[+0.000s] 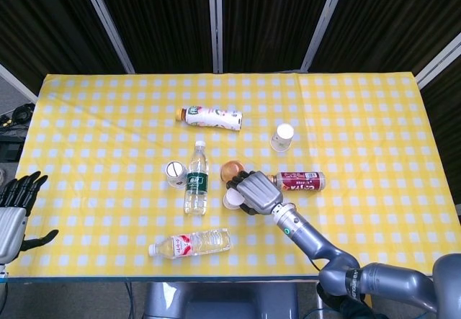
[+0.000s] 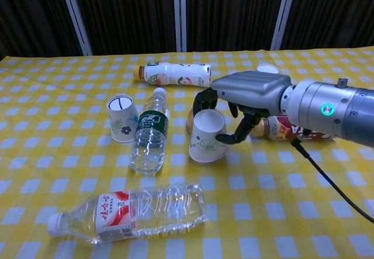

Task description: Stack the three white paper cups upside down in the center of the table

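My right hand (image 1: 257,192) (image 2: 248,95) grips a white paper cup (image 1: 232,199) (image 2: 207,137) near the table's middle. The cup is tilted with its wide mouth down, close above the cloth, just in front of an orange jelly cup (image 1: 231,168). A second white cup (image 1: 175,173) (image 2: 121,117) stands upside down to the left, beside a water bottle. The third white cup (image 1: 282,137) stands further back on the right; in the chest view only its top (image 2: 267,68) shows behind my hand. My left hand (image 1: 16,211) hangs off the table's front left corner, fingers spread and holding nothing.
A green-labelled water bottle (image 1: 195,186) (image 2: 149,132) lies left of centre. A red-labelled clear bottle (image 1: 191,243) (image 2: 130,210) lies near the front edge. A white drink bottle (image 1: 212,117) (image 2: 173,74) lies at the back, and a dark red bottle (image 1: 300,182) (image 2: 287,127) lies behind my right forearm.
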{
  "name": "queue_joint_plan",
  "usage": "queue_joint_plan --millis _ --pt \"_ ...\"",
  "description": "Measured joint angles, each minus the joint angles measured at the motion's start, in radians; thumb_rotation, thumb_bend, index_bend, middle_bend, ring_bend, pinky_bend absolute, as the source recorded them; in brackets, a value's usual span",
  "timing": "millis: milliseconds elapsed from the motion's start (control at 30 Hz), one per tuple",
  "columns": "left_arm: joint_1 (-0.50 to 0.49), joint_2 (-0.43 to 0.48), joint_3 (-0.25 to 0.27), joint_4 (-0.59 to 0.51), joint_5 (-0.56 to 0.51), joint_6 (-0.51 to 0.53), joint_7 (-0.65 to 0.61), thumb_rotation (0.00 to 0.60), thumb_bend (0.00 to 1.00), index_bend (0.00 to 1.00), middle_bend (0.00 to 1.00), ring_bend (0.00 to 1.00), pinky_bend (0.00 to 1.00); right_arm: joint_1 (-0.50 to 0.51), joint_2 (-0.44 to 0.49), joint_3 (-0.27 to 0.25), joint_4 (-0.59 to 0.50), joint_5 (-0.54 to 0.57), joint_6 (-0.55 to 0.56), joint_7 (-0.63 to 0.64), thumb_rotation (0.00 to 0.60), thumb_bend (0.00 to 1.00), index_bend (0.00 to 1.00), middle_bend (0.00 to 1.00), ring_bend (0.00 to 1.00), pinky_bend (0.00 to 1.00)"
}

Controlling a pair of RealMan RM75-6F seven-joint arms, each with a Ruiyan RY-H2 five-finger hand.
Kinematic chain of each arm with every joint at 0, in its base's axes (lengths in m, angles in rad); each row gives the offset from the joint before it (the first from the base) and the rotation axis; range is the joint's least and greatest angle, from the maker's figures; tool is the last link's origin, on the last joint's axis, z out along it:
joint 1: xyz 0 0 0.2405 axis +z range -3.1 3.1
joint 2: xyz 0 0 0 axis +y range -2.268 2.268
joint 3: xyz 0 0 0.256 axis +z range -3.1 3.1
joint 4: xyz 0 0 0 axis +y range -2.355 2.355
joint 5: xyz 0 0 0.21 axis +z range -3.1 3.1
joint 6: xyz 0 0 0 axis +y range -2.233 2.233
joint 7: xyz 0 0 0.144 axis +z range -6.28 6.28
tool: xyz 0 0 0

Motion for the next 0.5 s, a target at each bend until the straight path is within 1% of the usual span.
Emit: queue_joint_plan --millis 33,67,100,133,167,233,267,400,500 --pt "-0.001 0.000 0.000 0.000 -0.002 -0.002 0.000 0.600 0.00 0.00 0.00 0.00 0.00 0.004 -0.006 0.001 0.001 0.009 0.000 -0.008 0.600 0.26 0.27 0.26 0.20 0.40" --pt "-0.002 0.000 -0.001 0.000 -0.003 -0.003 0.000 0.600 0.00 0.00 0.00 0.00 0.00 0.009 -0.012 0.002 0.003 0.017 0.000 -0.020 0.600 0.19 0.18 0.18 0.13 0.32" --pt "-0.002 0.000 -0.001 0.000 -0.004 -0.004 0.000 0.600 0.00 0.00 0.00 0.00 0.00 0.012 -0.017 0.001 0.004 0.022 0.001 -0.030 0.600 0.13 0.12 0.12 0.09 0.26" --pt "-0.002 0.001 -0.001 -0.001 -0.005 -0.004 -0.001 0.600 0.00 0.00 0.00 0.00 0.00 0.015 -0.021 0.001 0.006 0.029 0.002 -0.040 0.600 0.05 0.05 0.05 0.03 0.17" --pt "-0.002 0.001 -0.001 -0.001 -0.005 -0.004 -0.001 0.600 0.00 0.00 0.00 0.00 0.00 0.019 -0.025 0.000 0.007 0.043 0.003 -0.051 0.600 0.02 0.01 0.02 0.01 0.11" --pt "-0.002 0.001 -0.001 -0.001 -0.007 -0.004 -0.002 0.600 0.00 0.00 0.00 0.00 0.00 0.023 -0.028 -0.001 0.005 0.068 0.002 -0.064 0.600 0.00 0.00 0.00 0.00 0.03" --pt "-0.003 0.001 -0.002 -0.001 -0.008 -0.004 -0.002 0.600 0.00 0.00 0.00 0.00 0.00 0.026 -0.029 -0.001 -0.001 0.085 0.002 -0.071 0.600 0.00 0.00 0.00 0.00 0.01" --pt "-0.005 0.001 -0.003 0.001 -0.014 -0.009 -0.003 0.600 0.00 0.00 0.00 0.00 0.00 0.026 -0.014 0.002 -0.037 0.098 0.029 -0.080 0.600 0.00 0.00 0.00 0.00 0.00" --pt "-0.006 0.001 -0.005 0.002 -0.018 -0.011 -0.005 0.600 0.00 0.00 0.00 0.00 0.00 0.020 0.025 0.008 -0.075 0.091 0.053 -0.078 0.600 0.00 0.00 0.00 0.00 0.00"
